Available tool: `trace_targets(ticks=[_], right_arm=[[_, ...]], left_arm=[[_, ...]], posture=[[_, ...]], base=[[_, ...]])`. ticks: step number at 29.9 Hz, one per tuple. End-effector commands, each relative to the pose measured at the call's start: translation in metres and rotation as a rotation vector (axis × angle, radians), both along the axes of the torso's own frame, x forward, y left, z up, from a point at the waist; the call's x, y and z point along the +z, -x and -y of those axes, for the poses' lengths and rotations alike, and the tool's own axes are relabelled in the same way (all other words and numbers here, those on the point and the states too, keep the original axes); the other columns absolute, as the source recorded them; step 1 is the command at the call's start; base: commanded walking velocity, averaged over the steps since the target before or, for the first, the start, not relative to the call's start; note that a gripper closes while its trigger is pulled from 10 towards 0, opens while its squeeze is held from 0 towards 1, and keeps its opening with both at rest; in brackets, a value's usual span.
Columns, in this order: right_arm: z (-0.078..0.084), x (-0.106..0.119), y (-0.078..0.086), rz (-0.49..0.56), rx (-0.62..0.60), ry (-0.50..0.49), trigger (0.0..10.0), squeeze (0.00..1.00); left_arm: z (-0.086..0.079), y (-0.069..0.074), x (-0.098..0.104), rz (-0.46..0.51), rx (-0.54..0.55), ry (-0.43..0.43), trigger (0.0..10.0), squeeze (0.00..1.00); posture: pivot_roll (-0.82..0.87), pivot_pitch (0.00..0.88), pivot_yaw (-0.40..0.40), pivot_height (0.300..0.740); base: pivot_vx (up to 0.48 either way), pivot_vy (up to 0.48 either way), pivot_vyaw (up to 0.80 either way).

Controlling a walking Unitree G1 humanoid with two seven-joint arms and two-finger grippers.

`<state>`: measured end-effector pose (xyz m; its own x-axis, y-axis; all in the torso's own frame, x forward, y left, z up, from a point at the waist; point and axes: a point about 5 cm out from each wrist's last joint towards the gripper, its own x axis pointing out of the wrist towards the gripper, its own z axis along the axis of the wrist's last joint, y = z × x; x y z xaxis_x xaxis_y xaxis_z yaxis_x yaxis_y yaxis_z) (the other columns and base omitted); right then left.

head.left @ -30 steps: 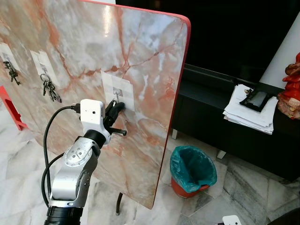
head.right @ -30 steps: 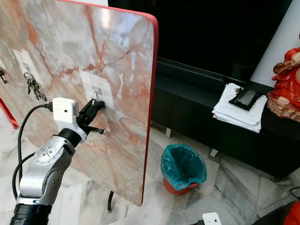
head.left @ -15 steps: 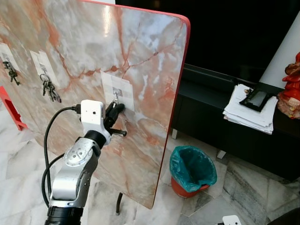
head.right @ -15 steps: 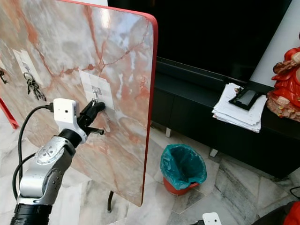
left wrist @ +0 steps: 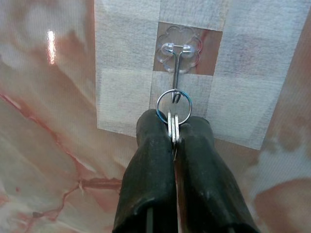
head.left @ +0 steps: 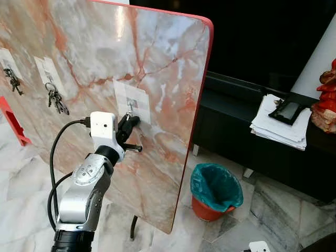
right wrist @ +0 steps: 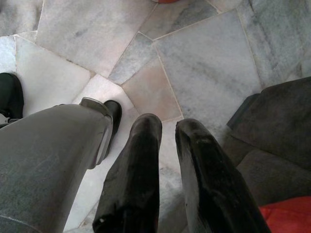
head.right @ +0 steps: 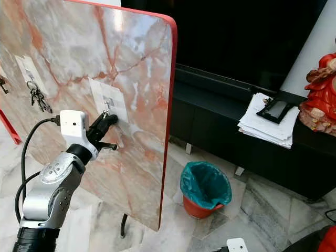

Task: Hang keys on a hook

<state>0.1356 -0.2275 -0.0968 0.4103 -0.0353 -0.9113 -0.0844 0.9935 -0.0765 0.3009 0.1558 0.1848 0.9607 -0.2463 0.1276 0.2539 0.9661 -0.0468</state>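
Left pincer (left wrist: pixel 174 127) clenched on keys (left wrist: pixel 173 127), ring looped over hook (left wrist: pixel 178 63) at 12 o'clock on tilted marble table (head.left: pixel 168 63). Key blades hidden between fingers. Right pincer (right wrist: pixel 167 127) idle, slightly parted, empty.

The left arm (head.left: pixel 84 194) is brushed silver, with a round joint cap ringed by small dark screws and a black collar at its lower end. A white box-shaped camera housing (head.left: pixel 102 126) with one small dark lens sits at the wrist, and a black cable (head.left: pixel 52 163) loops out from it. The left gripper (left wrist: pixel 174 127) has two thick, rounded matte-black fingers. The right gripper (right wrist: pixel 167 127) has the same black fingers, scuffed and glossy.
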Motion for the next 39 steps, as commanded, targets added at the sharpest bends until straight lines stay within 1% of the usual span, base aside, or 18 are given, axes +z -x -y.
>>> trace_targets(ticks=[1, 15, 16, 17, 18, 19, 23, 26, 28, 30, 34, 36, 38, 39], right_arm=[[0.001, 0.001, -0.001, 0.0, 0.001, 0.0, 10.0, 0.0], [0.001, 0.001, -0.001, -0.001, -0.001, -0.001, 10.0, 0.0], [0.001, 0.0, -0.001, -0.001, -0.001, -0.001, 10.0, 0.0], [0.001, 0.0, -0.001, -0.001, -0.001, -0.001, 10.0, 0.0], [0.001, 0.0, -0.001, -0.001, -0.001, -0.001, 10.0, 0.0], [0.001, 0.0, -0.001, -0.001, -0.001, 0.0, 10.0, 0.0], [0.001, 0.0, -0.001, -0.001, -0.001, -0.001, 10.0, 0.0], [0.001, 0.001, -0.001, -0.001, 0.0, 0.0, 10.0, 0.0], [0.001, 0.001, -0.001, 0.0, 0.0, -0.001, 10.0, 0.0], [0.001, 0.001, -0.001, 0.0, 0.0, -0.001, 10.0, 0.0], [0.001, 0.001, -0.001, -0.001, 0.001, -0.001, 10.0, 0.0], [0.001, 0.001, -0.001, -0.001, 0.001, 0.0, 10.0, 0.0], [0.001, 0.001, -0.001, -0.002, 0.001, 0.0, 10.0, 0.0], [0.002, 0.001, 0.0, -0.002, 0.001, 0.0, 10.0, 0.0]], left_arm=[[0.001, -0.003, 0.003, -0.005, 0.001, 0.017, 10.0, 0.0], [0.002, -0.003, -0.003, -0.034, -0.013, -0.003, 10.0, 0.0], [0.002, -0.003, -0.003, -0.034, -0.012, -0.002, 10.0, 0.15], [0.002, -0.003, -0.003, -0.033, -0.011, -0.003, 10.0, 0.93], [0.001, -0.003, -0.004, -0.034, -0.007, -0.005, 10.0, 0.94], [0.001, -0.003, -0.004, -0.035, -0.004, -0.007, 10.0, 0.92], [0.0, -0.003, -0.005, -0.039, 0.0, -0.007, 10.0, 0.91], [0.0, -0.003, -0.005, -0.038, 0.0, -0.007, 10.0, 0.92], [0.0, -0.002, -0.005, -0.036, -0.003, -0.007, 10.0, 0.9], [0.0, -0.002, -0.005, -0.036, -0.003, -0.007, 10.0, 0.9], [0.001, 0.002, -0.006, -0.034, -0.026, -0.009, 10.0, 0.89], [0.002, 0.007, -0.007, -0.03, -0.037, 0.0, 10.0, 0.91], [0.002, 0.01, -0.008, -0.029, -0.046, -0.004, 10.0, 0.96], [0.002, 0.012, -0.008, -0.027, -0.055, -0.006, 10.0, 0.97]], posture=[[0.07, 0.0, -0.056, 0.715], [0.07, 0.0, -0.058, 0.715], [0.07, 0.0, -0.058, 0.715], [0.07, 0.0, -0.059, 0.715], [0.07, 0.0, -0.059, 0.715], [0.07, 0.0, -0.058, 0.715], [0.07, 0.0, -0.06, 0.715], [0.07, 0.0, -0.061, 0.715], [0.07, 0.0, -0.061, 0.715], [0.07, 0.0, -0.061, 0.715], [0.07, 0.0, -0.06, 0.715], [0.07, 0.0, -0.061, 0.715], [0.07, 0.0, -0.06, 0.715], [0.07, 0.0, -0.06, 0.715]], base=[[0.0, 0.0, 0.0], [0.0, 0.0, 0.0], [0.0, 0.0, 0.0], [0.0, 0.0, 0.0], [0.0, 0.0, 0.0], [0.0, 0.0, 0.0], [0.0, 0.0, 0.0], [0.0, 0.0, 0.0], [0.0, 0.0, 0.0], [0.0, 0.0, 0.0], [0.0, 0.0, 0.0], [0.0, 0.0, 0.0], [0.0, 0.0, 0.0], [0.0, 0.0, 0.0]])
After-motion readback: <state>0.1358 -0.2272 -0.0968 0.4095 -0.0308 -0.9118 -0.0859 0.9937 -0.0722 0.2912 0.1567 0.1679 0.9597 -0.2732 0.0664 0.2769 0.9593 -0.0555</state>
